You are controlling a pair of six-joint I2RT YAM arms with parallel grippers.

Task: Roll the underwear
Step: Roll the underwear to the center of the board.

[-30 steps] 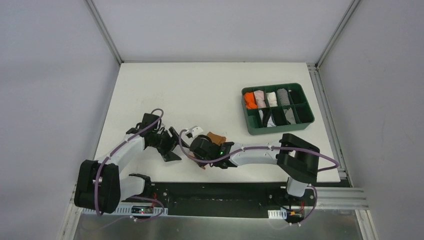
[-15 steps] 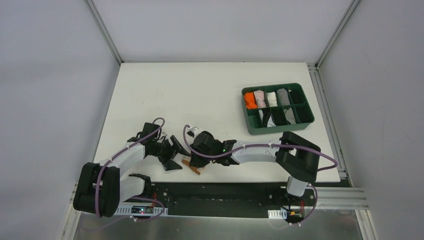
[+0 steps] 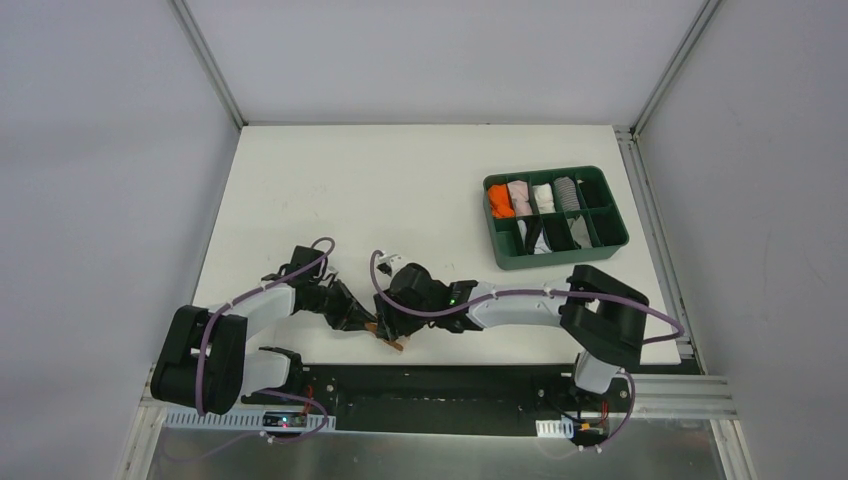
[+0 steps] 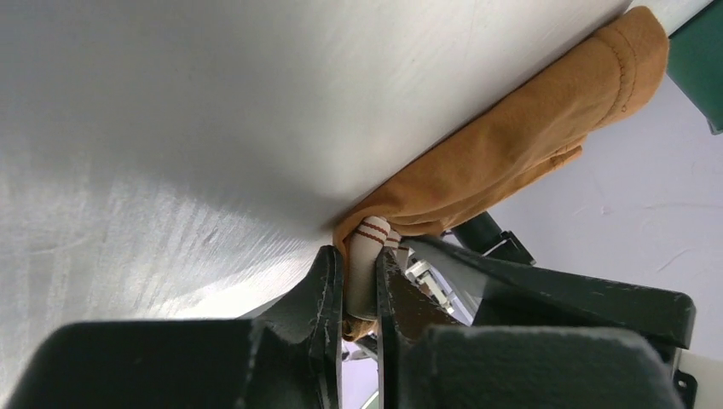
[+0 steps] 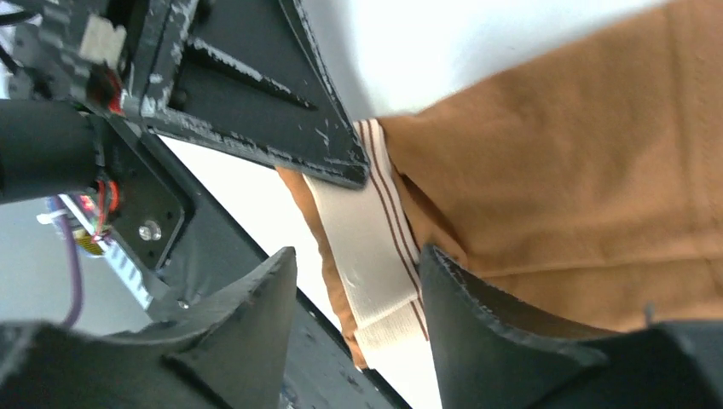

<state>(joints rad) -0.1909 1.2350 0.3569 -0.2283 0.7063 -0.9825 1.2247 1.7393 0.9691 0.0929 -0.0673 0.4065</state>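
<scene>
The underwear [image 3: 391,336], tan-brown cloth with a pale striped waistband, lies bunched at the table's front edge between my two grippers. My left gripper [image 3: 361,319] comes in from the left. In the left wrist view it [image 4: 360,256] is shut on the waistband [image 4: 373,243], and the tan cloth [image 4: 511,145] trails away across the table. My right gripper [image 3: 396,322] is right beside it on the right. In the right wrist view it [image 5: 356,256] stands open astride the waistband [image 5: 367,247], its fingers apart from the cloth [image 5: 580,187].
A green tray [image 3: 560,259] stands at the right, with rolled garments in its compartments, among them an orange one [image 3: 500,200]. The black rail [image 3: 450,385] runs just below the table's front edge, close under both grippers.
My left gripper has moved down and shut on the waistband. My right gripper has let go and opened. The underwear has been drawn toward the front edge.
</scene>
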